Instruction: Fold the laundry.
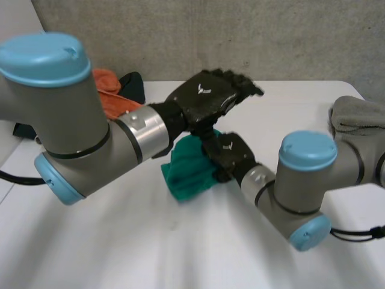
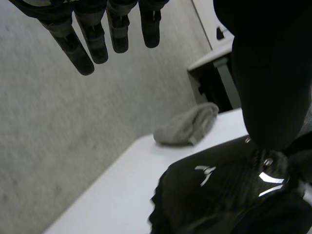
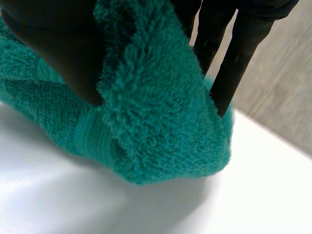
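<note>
A teal green towel (image 1: pixel 187 170) lies bunched near the middle of the white table (image 1: pixel 120 241). My right hand (image 1: pixel 230 155) is shut on its upper right edge. In the right wrist view the thick terry fold (image 3: pixel 156 112) is pinched between the thumb and the straight fingers (image 3: pixel 239 53). My left hand (image 1: pixel 207 96) hovers above the towel and over the right hand. Its fingers (image 2: pixel 92 44) are straight and spread and hold nothing. The back of the right hand (image 2: pixel 219 190) lies below the left palm.
An orange cloth (image 1: pixel 109 91) and a dark cloth (image 1: pixel 133 84) lie at the back left of the table. A folded grey towel (image 1: pixel 355 114) sits at the right edge, and appears as the grey towel (image 2: pixel 187 126) beyond the left fingertips. A concrete wall (image 1: pixel 240 36) stands behind.
</note>
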